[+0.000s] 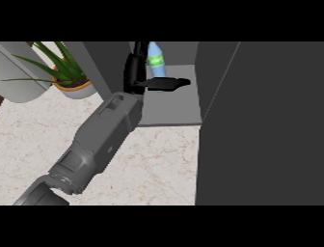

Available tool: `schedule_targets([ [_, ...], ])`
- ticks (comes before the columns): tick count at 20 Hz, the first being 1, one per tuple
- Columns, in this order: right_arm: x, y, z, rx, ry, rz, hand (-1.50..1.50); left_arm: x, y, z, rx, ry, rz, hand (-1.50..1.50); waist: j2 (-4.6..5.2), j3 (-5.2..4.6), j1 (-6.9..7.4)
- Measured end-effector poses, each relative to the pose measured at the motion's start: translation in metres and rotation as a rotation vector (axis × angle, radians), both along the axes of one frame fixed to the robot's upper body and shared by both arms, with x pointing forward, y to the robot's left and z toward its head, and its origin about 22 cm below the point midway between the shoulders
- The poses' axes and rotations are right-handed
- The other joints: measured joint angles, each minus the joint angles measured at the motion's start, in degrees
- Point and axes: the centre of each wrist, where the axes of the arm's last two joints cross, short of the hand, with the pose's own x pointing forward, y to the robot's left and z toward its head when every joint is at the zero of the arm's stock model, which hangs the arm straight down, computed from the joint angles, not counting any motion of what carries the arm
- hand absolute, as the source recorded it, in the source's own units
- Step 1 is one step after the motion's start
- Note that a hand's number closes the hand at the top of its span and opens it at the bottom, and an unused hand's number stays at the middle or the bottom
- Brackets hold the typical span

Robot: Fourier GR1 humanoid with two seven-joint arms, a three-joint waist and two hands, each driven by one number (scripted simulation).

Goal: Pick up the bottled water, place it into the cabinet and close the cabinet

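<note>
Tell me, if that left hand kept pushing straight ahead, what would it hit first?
Probably the bottled water, standing right beyond the left hand inside the cabinet; past it, likely the cabinet's back wall, though depth is unclear.

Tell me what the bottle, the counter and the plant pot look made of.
Bottle: looks like clear bluish plastic, with a green label band. Counter: pale stone, likely marble, judging by the thin brown veins; matte. Pot: probably glazed ceramic, smooth grey-white with a tan rim, though plastic is possible.

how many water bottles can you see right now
1. The bottled water stands upright at the back of the cabinet, just behind the left hand. The dark cabinet door could hide others.
</note>
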Motion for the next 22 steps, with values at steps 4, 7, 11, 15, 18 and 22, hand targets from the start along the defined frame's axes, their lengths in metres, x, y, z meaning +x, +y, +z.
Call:
schedule_targets([
  [4,0.001,0.005,0.0,0.015,0.006,-0.005,-1.5,-0.017,-0.002,-0.014,-0.042,0.007,-0.066,-1.5,-0.18,-0.01,0.55],
  [7,-0.002,0.008,0.0,0.029,0.016,-0.012,-1.5,-0.033,-0.006,-0.022,-0.093,0.014,-0.128,-1.5,-0.35,-0.01,0.75],
  [11,-0.001,0.012,0.001,0.039,0.014,-0.019,-1.5,-0.055,-0.014,-0.025,-0.165,0.01,-0.227,-1.5,-0.41,-0.02,1.31],
  [15,-0.003,0.013,0.002,0.03,0.018,-0.019,-1.5,-0.08,-0.017,-0.029,-0.21,-0.012,-0.282,-1.5,-0.39,0.0,1.49],
  [18,-0.003,0.013,0.002,0.008,0.021,-0.015,-1.5,-0.097,-0.012,-0.03,-0.231,-0.021,-0.32,-1.5,-0.35,0.0,1.6],
  [22,-0.001,0.014,0.004,-0.016,0.019,0.042,-1.5,-0.123,-0.001,-0.029,-0.25,-0.014,-0.358,1.5,-0.38,0.01,1.94],
])
